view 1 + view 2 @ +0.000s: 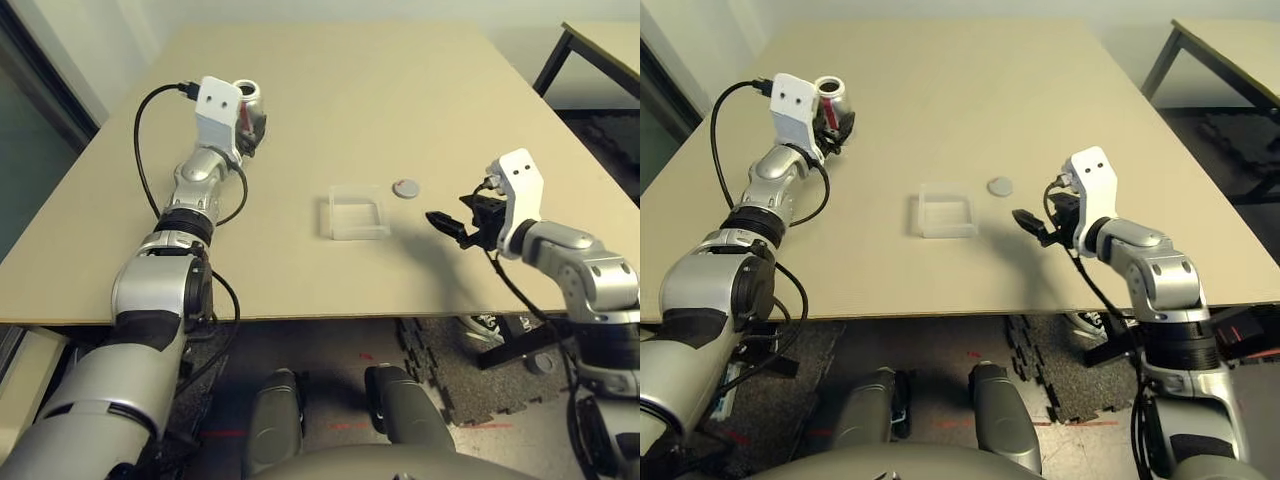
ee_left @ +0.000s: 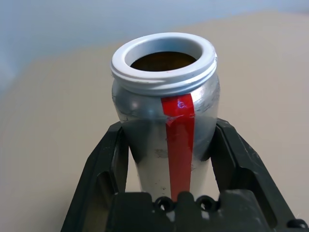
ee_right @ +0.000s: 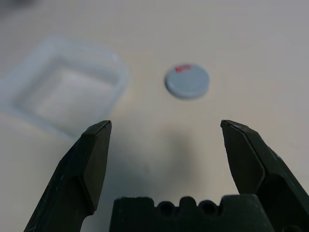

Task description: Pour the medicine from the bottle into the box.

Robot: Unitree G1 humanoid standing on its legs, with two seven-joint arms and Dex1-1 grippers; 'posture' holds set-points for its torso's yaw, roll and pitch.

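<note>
The bottle (image 2: pixel 166 130) is sitting upright between the two black fingers (image 2: pixel 101 174) of the left end effector (image 1: pixel 250 125), which is clamped on its silver body below the white threaded neck; its mouth is standing open with no cap on it, a red strip is running down its side, and it is being held above the far left part of the worktop (image 1: pixel 400 80); the worktop is a plain beige board with nothing else near the bottle, and beyond its edges a dark floor and the legs of a second table (image 1: pixel 600 50) are showing at the far right; the box (image 1: pixel 355 213) is lying near the middle of the worktop, well apart from the bottle and to its right, transparent and looking empty; a small grey cap (image 1: pixel 405 187) with a red mark is lying flat just beside the box's far right corner, not touching it; the right end effector (image 1: pixel 452 227) is hovering to the right of the box and nearer the front edge, its fingers (image 3: pixel 91 164) spread wide apart and holding nothing, pointing toward the cap and box; nothing is standing between the bottle and the box.
</note>
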